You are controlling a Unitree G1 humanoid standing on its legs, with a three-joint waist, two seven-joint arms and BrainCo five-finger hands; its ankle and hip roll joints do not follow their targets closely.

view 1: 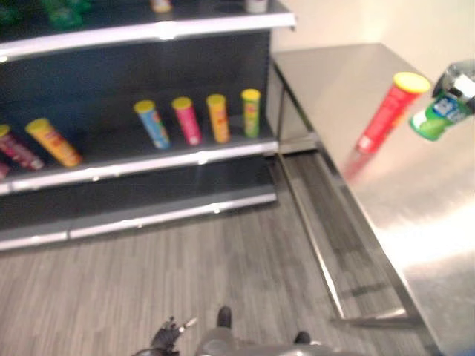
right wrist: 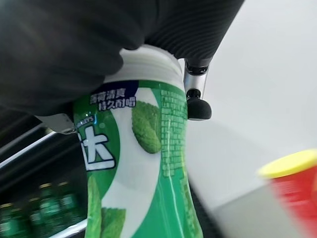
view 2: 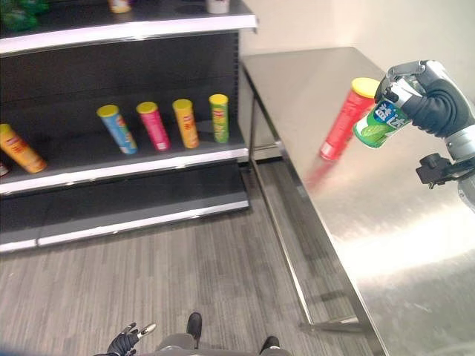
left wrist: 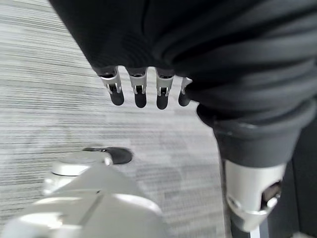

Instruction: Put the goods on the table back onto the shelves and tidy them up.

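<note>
The green-and-white plastic mint bottle [view 2: 380, 124] is lifted clear above the bare steel table [view 2: 386, 215], just beside the upright red tube with the yellow lid [view 2: 343, 119], the right hand [view 2: 427, 100] curled round its upper body; it looks light, stiff and smooth, best held mid-body, while the left hand [left wrist: 141, 91] hangs with relaxed, empty fingers.

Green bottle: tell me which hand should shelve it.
Right. The right hand already has its fingers curled round the green bottle, lifted above the table near the red can. The left hand hangs low over the floor, holding nothing.
</note>
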